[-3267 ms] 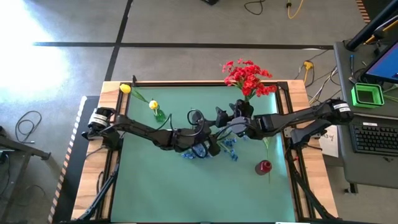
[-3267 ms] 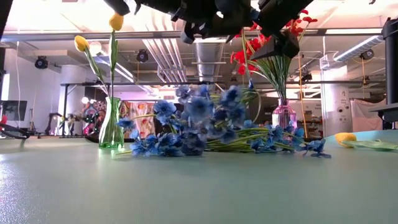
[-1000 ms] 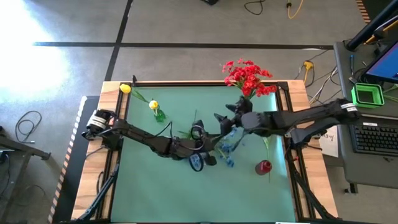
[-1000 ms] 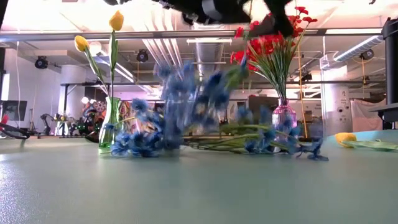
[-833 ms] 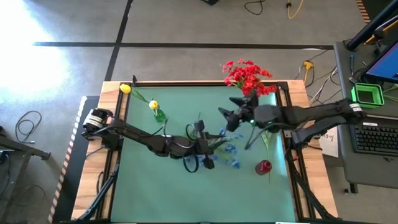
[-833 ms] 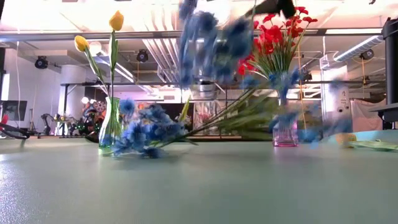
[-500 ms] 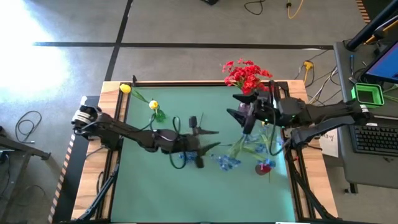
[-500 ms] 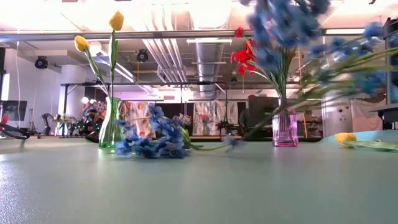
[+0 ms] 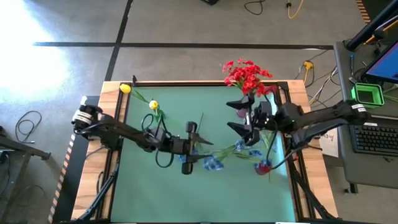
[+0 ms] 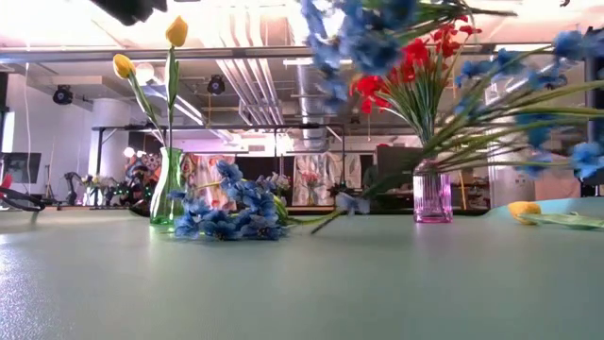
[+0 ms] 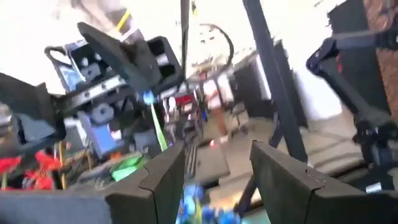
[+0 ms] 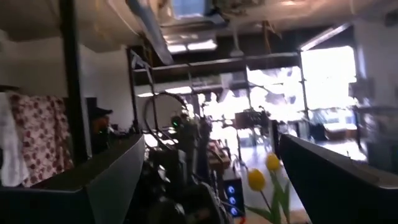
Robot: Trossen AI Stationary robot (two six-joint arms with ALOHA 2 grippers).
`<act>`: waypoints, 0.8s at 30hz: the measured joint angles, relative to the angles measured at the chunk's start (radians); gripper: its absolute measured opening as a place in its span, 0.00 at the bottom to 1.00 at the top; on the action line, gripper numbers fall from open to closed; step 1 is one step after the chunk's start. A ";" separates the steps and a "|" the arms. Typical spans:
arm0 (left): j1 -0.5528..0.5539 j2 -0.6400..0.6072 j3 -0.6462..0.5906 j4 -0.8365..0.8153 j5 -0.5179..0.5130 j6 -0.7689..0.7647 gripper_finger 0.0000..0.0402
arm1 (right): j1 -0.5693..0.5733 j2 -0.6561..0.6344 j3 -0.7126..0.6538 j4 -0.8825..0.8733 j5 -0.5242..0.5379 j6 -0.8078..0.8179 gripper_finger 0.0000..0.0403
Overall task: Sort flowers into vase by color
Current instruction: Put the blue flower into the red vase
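Observation:
One bunch of blue flowers (image 10: 229,213) lies on the green table beside the green vase (image 10: 168,189), which holds yellow tulips (image 9: 153,105). A second blue bunch (image 10: 491,90) slants up off the table, its stem ends (image 10: 330,218) low. In the high view it shows as blue flowers (image 9: 246,150) just near of my right gripper (image 9: 236,117). That gripper is wide open, with nothing between its fingers in the right wrist view (image 12: 211,162). My left gripper (image 9: 194,148) is open over the lying bunch. Red flowers (image 9: 249,77) stand in the pink vase (image 10: 431,194). My right gripper stands right beside the raised blue bunch. A green stem (image 11: 155,127) hangs close under it in the left wrist view. Whether a finger touches the stems I cannot tell.
A single red flower (image 9: 264,167) lies on the mat near the table's right edge. A wooden rim (image 9: 111,93) frames the green mat. Bare mat lies along the near side (image 9: 199,199). A desk with a keyboard (image 9: 376,138) stands to the right.
My left gripper has tipped upward and drawn back toward the table's left edge. My right gripper has gone up and toward the right edge, tipping upward. Part of the blue flowers has swung up and rightward with it; the rest stays lying by the green vase.

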 joint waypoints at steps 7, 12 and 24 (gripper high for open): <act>0.070 0.094 0.055 0.103 0.068 -0.049 0.46 | 0.000 0.085 0.002 0.155 -0.097 -0.080 0.90; 0.091 0.159 0.131 0.103 0.151 -0.077 0.51 | 0.000 0.115 0.038 0.159 -0.149 -0.113 0.90; 0.107 0.220 0.263 0.081 0.240 -0.044 0.55 | 0.000 0.121 0.072 0.152 -0.253 -0.100 0.90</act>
